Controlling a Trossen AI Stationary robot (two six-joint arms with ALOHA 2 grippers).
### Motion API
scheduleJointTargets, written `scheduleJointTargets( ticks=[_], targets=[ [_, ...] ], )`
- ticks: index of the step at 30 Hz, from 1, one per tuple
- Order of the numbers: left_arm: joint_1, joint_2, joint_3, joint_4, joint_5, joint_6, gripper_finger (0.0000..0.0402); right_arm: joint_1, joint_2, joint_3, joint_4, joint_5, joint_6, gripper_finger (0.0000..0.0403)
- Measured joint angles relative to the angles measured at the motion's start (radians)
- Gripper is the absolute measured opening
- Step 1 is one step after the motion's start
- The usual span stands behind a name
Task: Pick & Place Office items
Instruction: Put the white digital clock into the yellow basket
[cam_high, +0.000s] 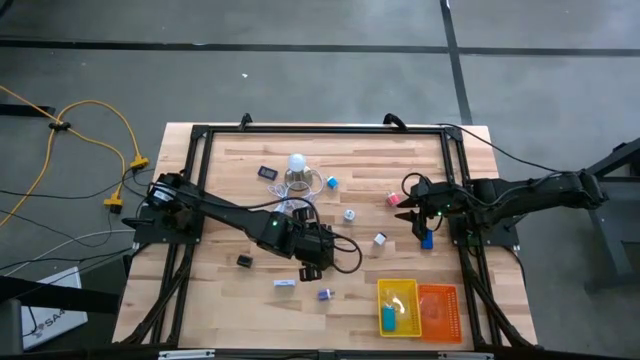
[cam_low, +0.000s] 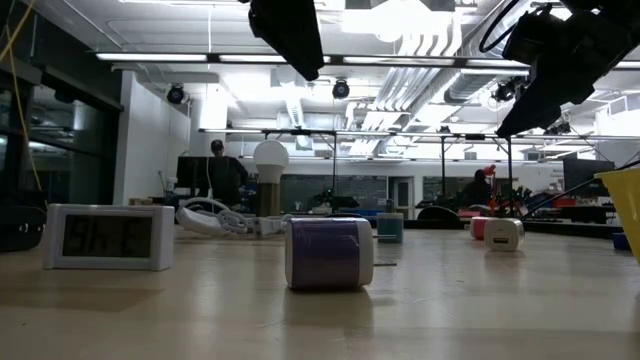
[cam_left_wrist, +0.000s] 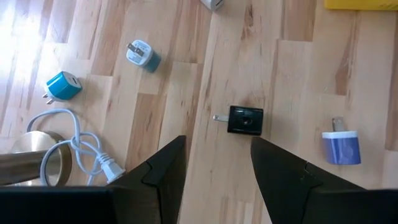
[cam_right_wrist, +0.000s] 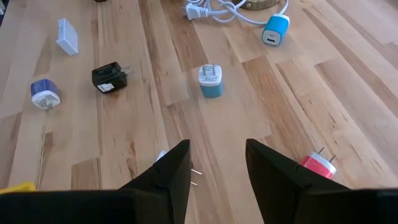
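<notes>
Though unseen low, black charger (cam_left_wrist: 245, 120).

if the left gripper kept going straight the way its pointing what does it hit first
Most likely the small black plug adapter lying on the wooden table: it sits just ahead of the open left gripper, roughly between the fingers' lines, though depth is hard to judge.

A robotics lab or workshop: the wooden counter (cam_high: 240, 150) stands on grey concrete floor (cam_high: 320, 80) with a yellow cable (cam_high: 95, 110) trailing; the low view shows exposed ceiling ducts (cam_low: 420, 75), strip lights, benches and a person (cam_low: 222, 175) behind.
</notes>
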Motion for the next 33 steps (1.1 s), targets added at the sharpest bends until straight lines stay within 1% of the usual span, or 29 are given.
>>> scheduleJointTargets(
  ticks=[3,7,10,12,14,25,29,33],
  targets=[
    [-0.002,0.0,0.0,-0.016,-0.001,0.0,0.0171,0.0,0.0,0.0,0.0,0.0,0.0,0.0141],
    [-0.006,0.0,0.0,-0.132,-0.011,-0.06,0.0171,0.0,0.0,0.0,0.0,0.0,0.0,0.0141],
    [-0.006,-0.011,0.0,-0.198,-0.068,-0.131,0.0171,0.0,0.0,0.0,0.0,0.0,0.0,0.0141],
    [-0.005,-0.023,0.0,-0.219,-0.119,-0.153,0.0171,0.0,0.0,0.0,0.0,0.0,0.0,0.0141],
    [-0.005,-0.033,0.0,-0.233,-0.146,-0.156,0.0171,0.0,0.0,0.0,0.004,0.0,0.0,0.0141],
    [0.027,-0.072,0.0,-0.295,-0.143,-0.148,0.0171,0.0,0.001,0.0,0.01,0.0,0.0,0.0141],
    [0.045,-0.101,-0.007,-0.296,-0.121,-0.127,0.0171,0.0,0.001,0.0,0.017,0.0,0.0,0.0141],
    [0.05,-0.137,-0.042,-0.288,-0.114,-0.116,0.0171,0.0,0.001,0.0,0.016,0.0,0.0,0.0141]
  ],
)
